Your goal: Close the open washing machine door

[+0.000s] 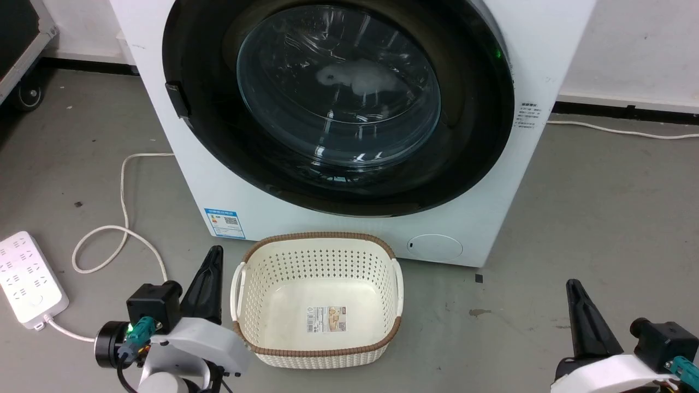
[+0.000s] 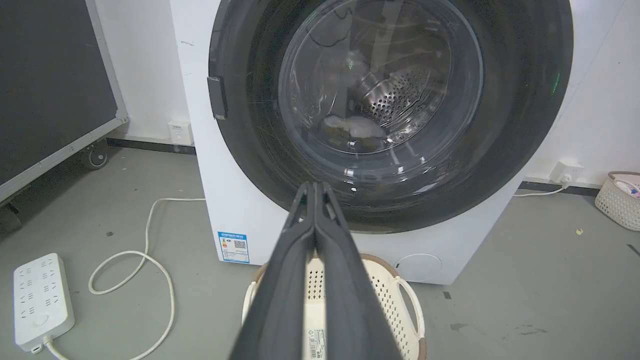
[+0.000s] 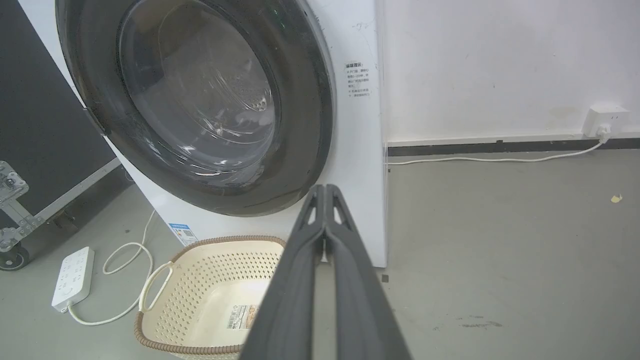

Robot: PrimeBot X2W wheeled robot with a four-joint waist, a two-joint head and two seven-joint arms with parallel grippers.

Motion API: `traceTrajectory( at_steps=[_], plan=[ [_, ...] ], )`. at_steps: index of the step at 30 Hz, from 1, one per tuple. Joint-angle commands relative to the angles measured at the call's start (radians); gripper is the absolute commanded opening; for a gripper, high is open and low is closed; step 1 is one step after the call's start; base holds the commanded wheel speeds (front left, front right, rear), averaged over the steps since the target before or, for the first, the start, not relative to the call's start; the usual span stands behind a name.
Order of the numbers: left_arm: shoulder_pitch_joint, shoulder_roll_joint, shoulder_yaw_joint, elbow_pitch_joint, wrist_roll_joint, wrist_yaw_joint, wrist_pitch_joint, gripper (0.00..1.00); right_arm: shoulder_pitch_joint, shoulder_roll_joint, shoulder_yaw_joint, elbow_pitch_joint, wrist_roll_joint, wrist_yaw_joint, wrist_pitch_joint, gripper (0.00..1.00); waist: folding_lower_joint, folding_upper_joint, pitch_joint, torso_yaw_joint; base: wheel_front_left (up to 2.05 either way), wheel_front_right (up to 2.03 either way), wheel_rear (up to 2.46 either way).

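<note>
**Flush and closed at twelve o'clock**

At 12 o'clock in the head view: large round washing machine door (image 1: 475, 136) with glossy black rim and bulging clear glass window, lying flush against the front of the big white front-loading washing machine (image 1: 349, 232). Behind the glass, inside the perforated steel drum (image 2: 400, 95): a pale lump (image 1: 360, 79), too blurred to name. At 6 o'clock, just before the washer: cream perforated plastic laundry basket (image 1: 317, 238) with brown woven rim; inside it, a printed label (image 1: 326, 319) flat on the floor. At 7 o'clock, left gripper (image 1: 215, 252), jaws pressed together. At 5 o'clock, right gripper (image 1: 572, 285), jaws likewise together. Both well apart from the door.
</note>
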Motion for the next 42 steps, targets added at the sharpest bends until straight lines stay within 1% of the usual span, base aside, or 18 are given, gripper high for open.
traceTrajectory(
  at_steps=[1,42],
  plan=[
    [0.005,-0.004,0.004,-0.005,0.012,-0.003,0.005,0.0,-0.001,0.0,0.002,-0.005,-0.008,0.0,0.004,0.0,0.0,0.0,0.0,0.001,0.0,0.0,0.0],
    [0.051,-0.065,0.074,-0.06,0.128,-0.024,0.058,0.0,-0.006,-0.001,0.021,-0.046,-0.078,0.0,0.06,0.0,0.0,0.0,-0.008,0.009,0.0,0.0,0.0]
  ],
)
